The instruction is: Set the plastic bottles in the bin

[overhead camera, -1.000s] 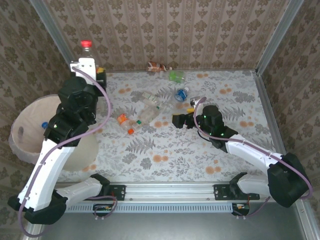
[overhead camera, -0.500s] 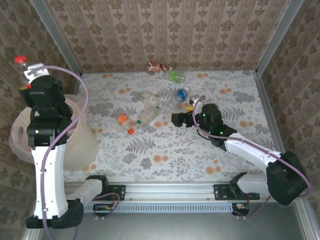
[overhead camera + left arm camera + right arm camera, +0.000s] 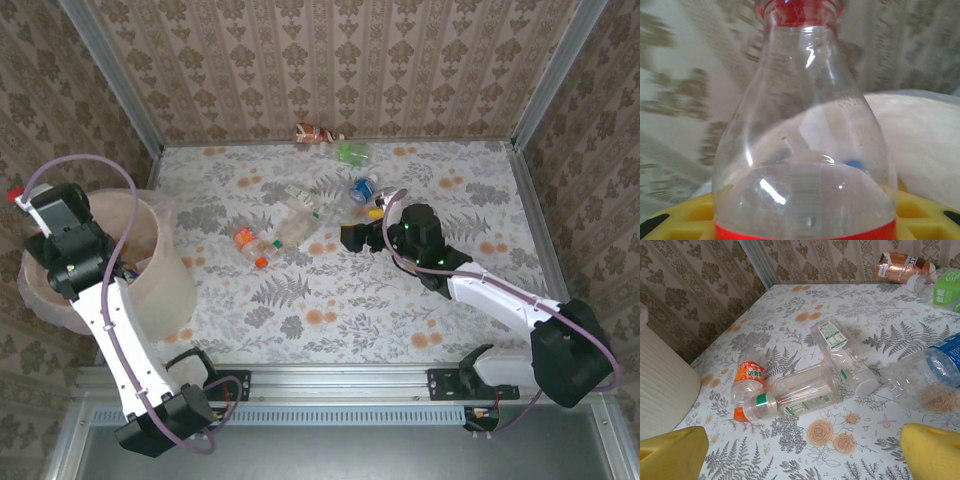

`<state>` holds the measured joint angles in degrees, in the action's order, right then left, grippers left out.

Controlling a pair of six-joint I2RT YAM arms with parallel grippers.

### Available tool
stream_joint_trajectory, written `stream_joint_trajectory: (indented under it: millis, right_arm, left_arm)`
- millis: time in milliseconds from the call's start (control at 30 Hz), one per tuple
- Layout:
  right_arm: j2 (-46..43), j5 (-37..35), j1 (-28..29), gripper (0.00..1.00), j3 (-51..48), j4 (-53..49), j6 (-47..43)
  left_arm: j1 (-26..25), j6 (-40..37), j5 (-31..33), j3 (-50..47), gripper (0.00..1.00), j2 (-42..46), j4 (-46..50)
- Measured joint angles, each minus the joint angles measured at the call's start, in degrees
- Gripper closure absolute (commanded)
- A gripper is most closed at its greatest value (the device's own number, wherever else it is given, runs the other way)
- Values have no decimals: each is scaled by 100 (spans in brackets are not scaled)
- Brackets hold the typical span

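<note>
Six plastic bottles at least lie loose on the table, all well apart from the bin on its right. An orange-labelled bottle is nearest the bin, and touching it is a clear bottle that in turn meets a second clear bottle. Farther from the bin are a blue-labelled bottle, a green-labelled bottle and a crushed brown bottle. The left tool is clenched on a red-capped bottle at the bin's outer rim, on the side away from the others, with the cap pointing outward. Whether the body hangs over the opening or over the rim I cannot tell, and that is the main risk: let go here, the light bottle may strike the rim or the loose bag liner and tip outside the bin. Its wall is clear, smooth and glossy, rounded at the shoulder and seemingly uncrushed, with a red band low down, so it will likely bounce or roll instead of settling. The right tool is spread wide and empty, well above the table beyond the clear pair from the bin. Because those bottles touch, closing on one could shove its neighbour, and the round ones may roll away from the bin.
</note>
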<state>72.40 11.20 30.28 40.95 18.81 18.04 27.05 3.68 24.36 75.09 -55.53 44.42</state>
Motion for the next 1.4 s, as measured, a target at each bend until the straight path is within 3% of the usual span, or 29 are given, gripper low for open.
stream_joint_trajectory:
  millis: [300, 567, 733, 1167, 1267, 1400]
  right_arm:
    - [0, 0, 2, 0, 26, -22, -9]
    - [0, 0, 26, 0, 26, -26, -11]
    - [0, 0, 26, 0, 26, -66, -13]
    - [0, -2, 26, 0, 31, -118, -13]
    - [0, -9, 26, 0, 37, -127, -11]
    - [-2, -33, 26, 0, 37, -127, -11]
  left_arm:
    - [-520, 328, -981, -179, 45, -90, -116]
    - [-833, 439, -1349, -531, 16, -98, -164]
    - [-833, 490, -1408, -533, 6, -98, -251]
    - [-911, 710, -1716, -87, 0, -157, 0]
    - [-1200, 841, -1882, 195, 0, -103, 20]
    - [-2068, 1019, -1823, 476, 0, -50, 11]
